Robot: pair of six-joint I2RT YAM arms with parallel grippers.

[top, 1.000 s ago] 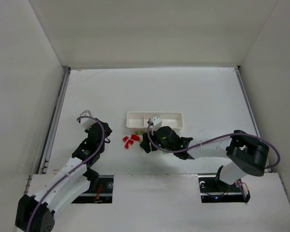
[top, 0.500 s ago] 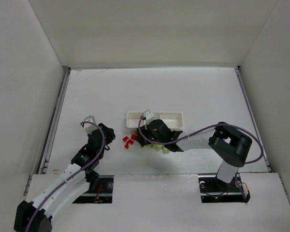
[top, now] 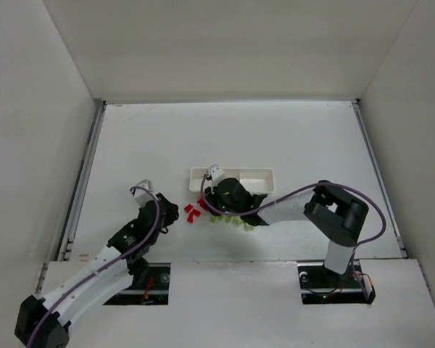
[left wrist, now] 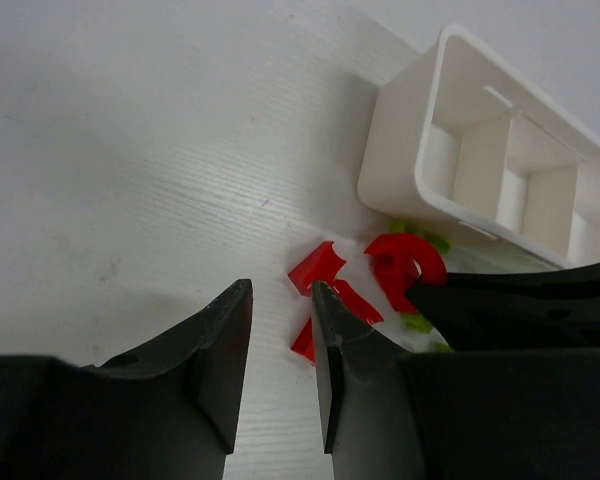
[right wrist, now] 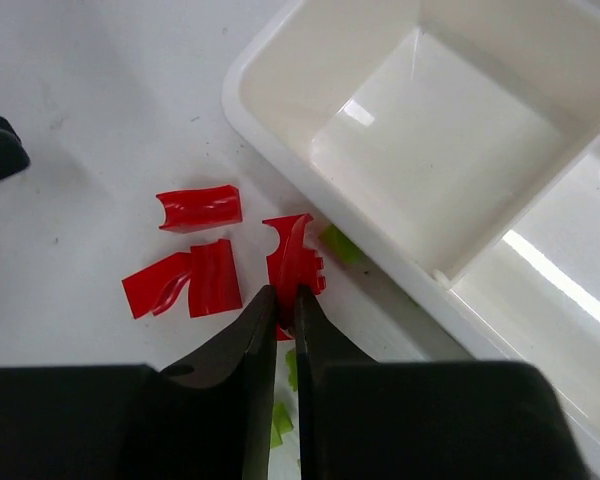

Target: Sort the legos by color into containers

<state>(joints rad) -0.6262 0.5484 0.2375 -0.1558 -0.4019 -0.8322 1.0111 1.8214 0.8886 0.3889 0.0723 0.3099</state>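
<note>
Right claw [right wrist: 285, 298] pinches a red lego [right wrist: 292, 255] beside the tray [right wrist: 410, 130]; left claw [left wrist: 280, 300] barely parted, empty

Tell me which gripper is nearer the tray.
Right. The right gripper is at the tray's near-left corner, pinching a red lego. The left gripper sits farther left, open, beyond the loose red legos.

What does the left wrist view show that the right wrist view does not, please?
Only the left wrist view shows all three compartments of the tray and that the left gripper is open, holding nothing. Only the right wrist view shows the right gripper pinched shut on a red brick. Both show loose red bricks, green bricks and the tray.
</note>
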